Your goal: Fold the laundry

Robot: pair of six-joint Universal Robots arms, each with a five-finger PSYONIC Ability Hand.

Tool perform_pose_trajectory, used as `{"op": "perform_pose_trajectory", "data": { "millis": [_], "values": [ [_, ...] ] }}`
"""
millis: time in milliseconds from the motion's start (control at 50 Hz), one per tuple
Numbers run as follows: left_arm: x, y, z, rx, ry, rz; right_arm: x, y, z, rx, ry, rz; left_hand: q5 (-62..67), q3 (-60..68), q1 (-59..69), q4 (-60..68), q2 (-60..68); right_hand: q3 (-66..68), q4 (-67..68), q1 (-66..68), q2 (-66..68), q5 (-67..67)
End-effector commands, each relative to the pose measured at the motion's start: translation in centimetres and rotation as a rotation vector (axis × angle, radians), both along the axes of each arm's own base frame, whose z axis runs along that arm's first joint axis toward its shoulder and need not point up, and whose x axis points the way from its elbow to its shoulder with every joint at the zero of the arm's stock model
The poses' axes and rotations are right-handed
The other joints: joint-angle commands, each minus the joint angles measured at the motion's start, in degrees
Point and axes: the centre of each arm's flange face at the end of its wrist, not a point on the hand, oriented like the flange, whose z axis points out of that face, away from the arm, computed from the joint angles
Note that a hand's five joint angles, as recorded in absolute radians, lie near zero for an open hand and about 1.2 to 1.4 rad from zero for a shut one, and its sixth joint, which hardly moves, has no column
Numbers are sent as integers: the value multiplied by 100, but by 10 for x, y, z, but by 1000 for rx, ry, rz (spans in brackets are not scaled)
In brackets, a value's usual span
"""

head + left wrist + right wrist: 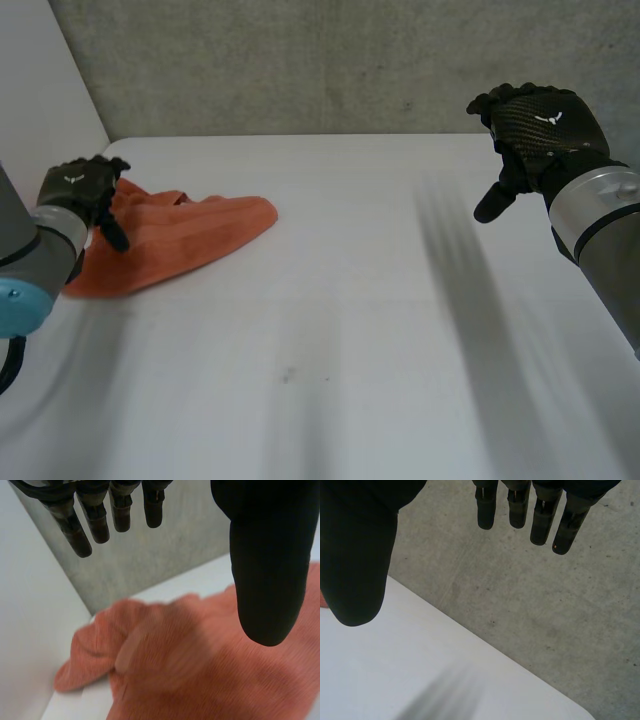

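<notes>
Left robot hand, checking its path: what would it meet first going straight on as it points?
Probably the orange cloth ahead of the left robot hand; depth is unclear.

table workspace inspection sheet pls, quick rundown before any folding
surface: white table, plain top
job's things: one orange cloth, bunched and unfolded, near the table's far left corner
clutter: nothing seen
hands: left hand open, over the cloth's left end, holding nothing; right hand open, raised over the table's far right, apart from the cloth
cables: nothing seen on the table
surroundings: grey concrete wall behind the table; white wall at its left
</notes>
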Motion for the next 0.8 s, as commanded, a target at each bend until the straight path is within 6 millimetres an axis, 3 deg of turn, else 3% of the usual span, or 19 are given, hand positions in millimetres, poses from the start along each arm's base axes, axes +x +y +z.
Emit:
{"op": "perform_pose_trajectory", "data": {
  "millis": [20, 160, 400, 420, 500, 540, 560, 580, 600, 640, 660, 700, 760, 800],
  "values": [
    [6, -28, -37, 48, -39, 10, 0, -1, -1, 1, 1, 1, 187, 225, 245, 231, 230, -193, -307, -79, -236, -365],
    [5, -40, -58, 77, -44, 7, 0, 0, -3, 7, 3, 1, 2000, 2037, 2058, 2044, 2043, -193, -307, -79, -236, -365],
    [-1, -50, -60, 57, -34, -31, 0, -3, -7, 18, 8, -1, 5469, 5506, 5527, 5513, 5512, -193, -307, -79, -236, -365],
    [-2, -50, -59, 54, -32, -43, 0, -3, -6, 16, 9, -1, 6801, 6839, 6859, 6845, 6844, -193, -307, -79, -236, -365],
    [-6, -48, -53, 42, -33, -45, 0, -3, -4, 7, 12, -2, 6863, 6900, 6921, 6907, 6906, -193, -307, -79, -236, -365],
    [-22, -37, -29, -2, -32, -76, 0, -2, 0, -10, 25, -2, 6863, 6900, 6921, 6907, 6906, -193, -307, -79, -236, -365],
    [-22, -36, -29, -2, -32, -77, 0, -2, 0, -10, 25, -2, 6863, 6900, 6921, 6907, 6906, -193, -307, -79, -236, -365],
    [-37, -25, -13, -33, -29, -108, 0, -3, 2, -19, 31, -3, 6863, 6900, 6921, 6907, 6906, -193, -307, -79, -236, -365],
    [-37, -25, -13, -33, -29, -108, 0, -3, 2, -19, 31, -3, 6863, 6900, 6921, 6907, 6906, -193, -307, -79, -236, -365],
    [-67, 4, 14, -87, -12, -189, -6, -10, 6, -39, 41, -24, 6863, 6900, 6921, 6907, 6906, -193, -307, -79, -236, -365],
    [-67, 4, 14, -87, -12, -189, -6, -10, 6, -39, 41, -25, 6863, 6900, 6921, 6907, 6906, -193, -307, -79, -236, -365],
    [-97, 33, 37, -136, 9, -276, -19, -22, 13, -57, 36, -72, 6863, 6900, 6921, 6907, 6906, -193, -307, -79, -236, -365],
    [-115, 49, 41, -146, 17, -328, -31, -33, 19, -72, 30, -116, 6863, 6900, 6921, 6907, 6906, -193, -307, -79, -236, -365],
    [-151, 83, 40, -146, 24, -444, -36, -37, 22, -77, 27, -128, 6863, 6900, 6921, 6907, 6906, -193, -307, -79, -236, -365]
  ]
}}
